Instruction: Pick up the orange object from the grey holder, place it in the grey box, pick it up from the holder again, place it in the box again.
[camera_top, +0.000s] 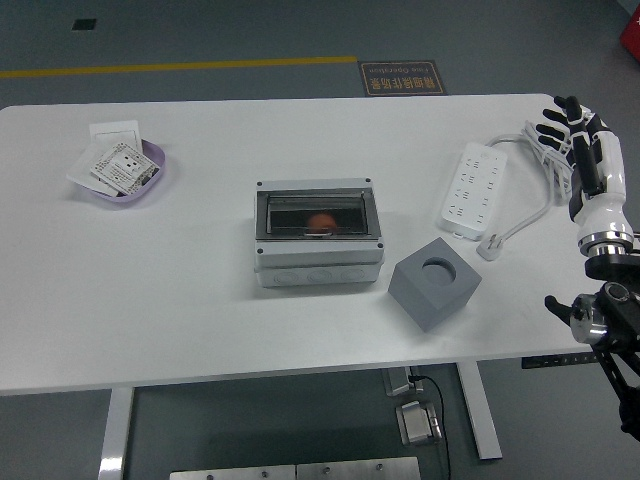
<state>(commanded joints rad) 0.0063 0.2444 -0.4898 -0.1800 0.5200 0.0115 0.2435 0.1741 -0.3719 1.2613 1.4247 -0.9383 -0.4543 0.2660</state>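
The white table (200, 300) has broad bare stretches along its lower edge and at lower left. The grey box (318, 236) sits at the frame's centre, the orange object (321, 222) inside it, seemingly behind a tinted cover. Just to its lower right stands the grey holder (434, 283), its round recess vacant. The right hand (578, 135) hangs at the far right edge, fingers spread and holding nothing, well apart from the box, beside a power strip (471, 189).
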